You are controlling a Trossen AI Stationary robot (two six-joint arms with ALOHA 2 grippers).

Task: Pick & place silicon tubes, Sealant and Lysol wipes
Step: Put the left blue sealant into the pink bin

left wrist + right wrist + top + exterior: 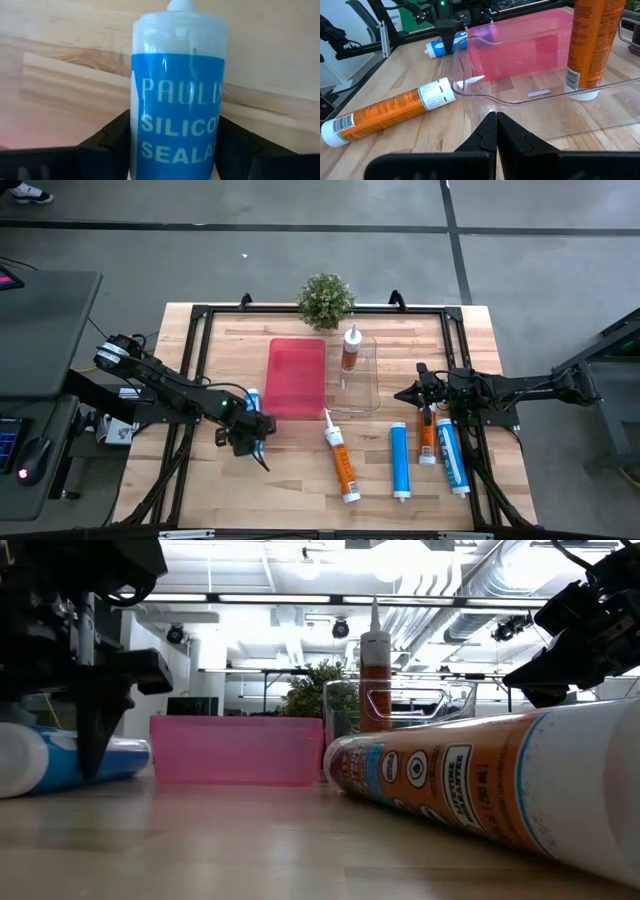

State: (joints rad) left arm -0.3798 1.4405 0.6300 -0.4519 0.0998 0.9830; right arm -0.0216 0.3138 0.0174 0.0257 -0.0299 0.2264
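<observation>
- Left gripper (252, 432) is seen low over the table's left part, just left of the pink bin (296, 377); a blue silicone tube (177, 95) lies flat on the wood between its two fingers (107, 137).
- In the left wrist view the fingers are set close on either side of the tube; whether they press on it cannot be told. The tube's lower part is cut off at the picture edge, and its label is only partly read.
- From above, most of that tube is hidden under the gripper; only its two ends are seen.
- Clear tray (372, 370) sits just right of the pink bin, with one orange sealant tube (351, 350) standing upright in it.
- An orange tube (341, 461) lies flat in front of the tray, nozzle toward it.
- Further right, a second blue tube (400, 461), a short orange tube (427, 442) and a third blue tube (452, 457) lie side by side.
- Right gripper (412, 393) hangs just right of the tray, fingers pressed together, nothing between them.
</observation>
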